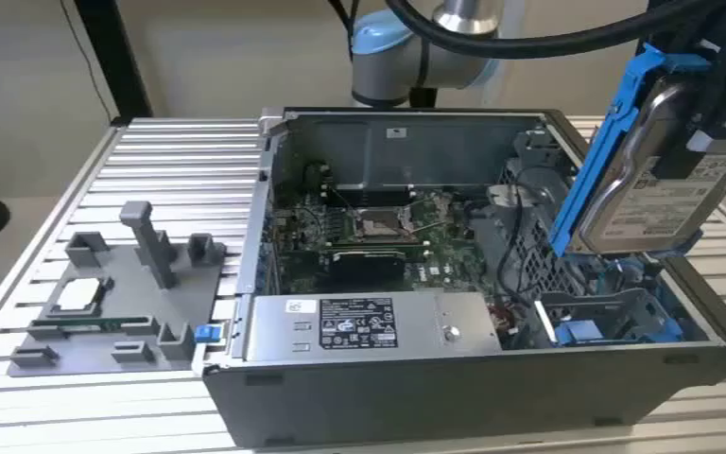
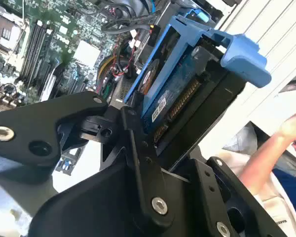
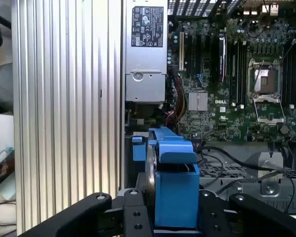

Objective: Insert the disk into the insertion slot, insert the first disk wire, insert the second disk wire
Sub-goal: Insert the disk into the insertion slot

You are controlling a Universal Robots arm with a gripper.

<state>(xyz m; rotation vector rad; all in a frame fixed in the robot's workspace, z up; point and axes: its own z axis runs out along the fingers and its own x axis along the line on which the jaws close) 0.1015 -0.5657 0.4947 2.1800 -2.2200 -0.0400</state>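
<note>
My gripper point(image 1: 713, 99) is shut on the disk point(image 1: 661, 203), a silver drive with a white label clipped in a bright blue frame. It hangs on edge, tilted, above the exterior view's right end of the open computer case. The insertion slot point(image 1: 605, 320), a grey bay with blue tabs, lies below it at the case's near right corner. The disk is clear of the slot. In both wrist views the black fingers point(image 2: 138, 148) clamp the disk's blue frame point(image 3: 175, 182) from two sides. The disk's connector edge point(image 2: 180, 106) faces the second wrist view's camera.
The grey power-supply box point(image 1: 356, 326) sits along the case's near wall, with the motherboard point(image 1: 376, 227) behind it. Loose cables point(image 1: 510, 203) lie beside the perforated cage point(image 1: 533, 255). A grey fixture plate point(image 1: 117, 303) rests on the ribbed table. A person's arm point(image 2: 278, 145) is nearby.
</note>
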